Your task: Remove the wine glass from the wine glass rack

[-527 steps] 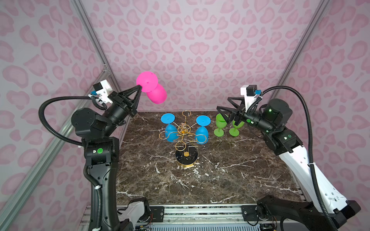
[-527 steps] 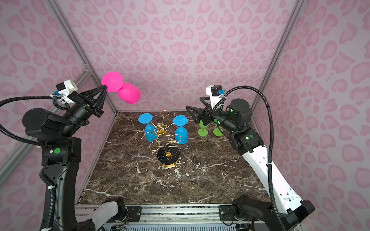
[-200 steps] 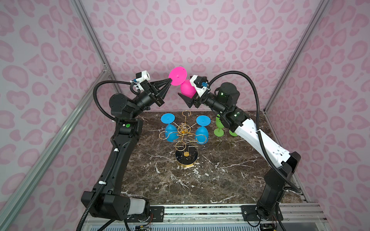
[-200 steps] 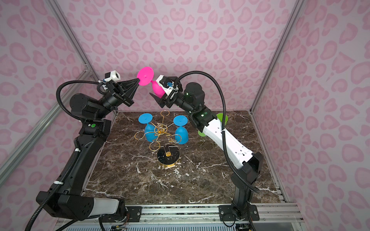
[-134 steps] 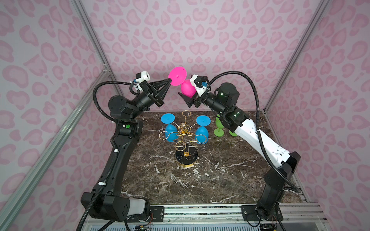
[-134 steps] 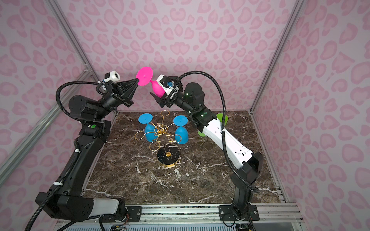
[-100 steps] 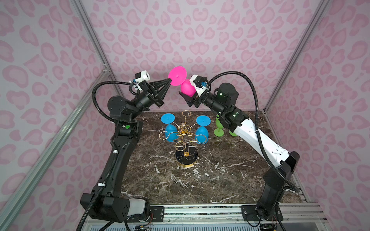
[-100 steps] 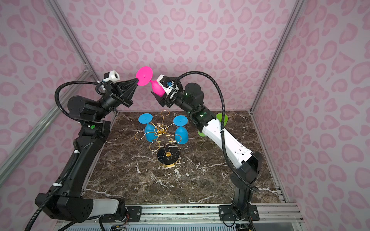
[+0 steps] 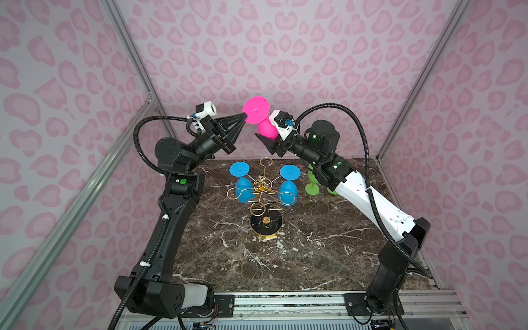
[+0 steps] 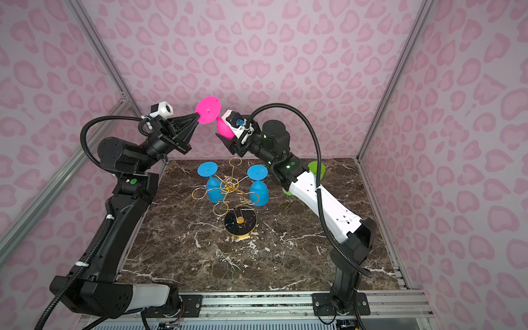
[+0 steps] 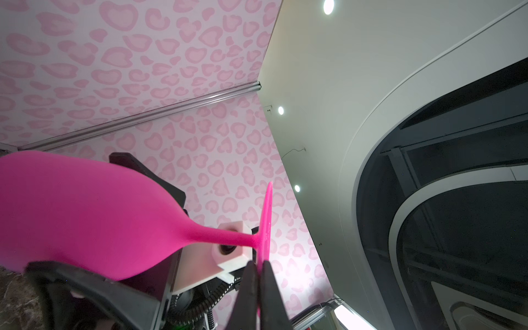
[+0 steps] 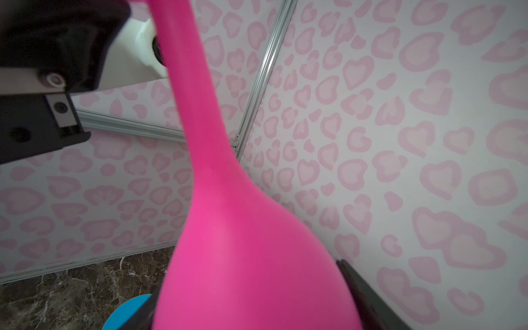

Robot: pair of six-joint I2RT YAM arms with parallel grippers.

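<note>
- Between pink walls, the pink glass hangs high above the worktop, clear of the rack.
- Its foot is clenched in the left pincer; the stem points at the right pincer.
- That pincer straddles the bowl; whether it grips, I cannot tell.

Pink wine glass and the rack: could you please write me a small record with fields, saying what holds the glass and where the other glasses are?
pink wine glass: in the air, clear of the rack, tilted
left pincer: shut on the rim of the glass's foot
right pincer: fingers around the bowl; a firm grip cannot be told
wine glass rack: stands on the marble table
blue glasses: two, hanging bowl-down on the rack
green glasses: upright on the table, partly hidden behind the right arm
</note>
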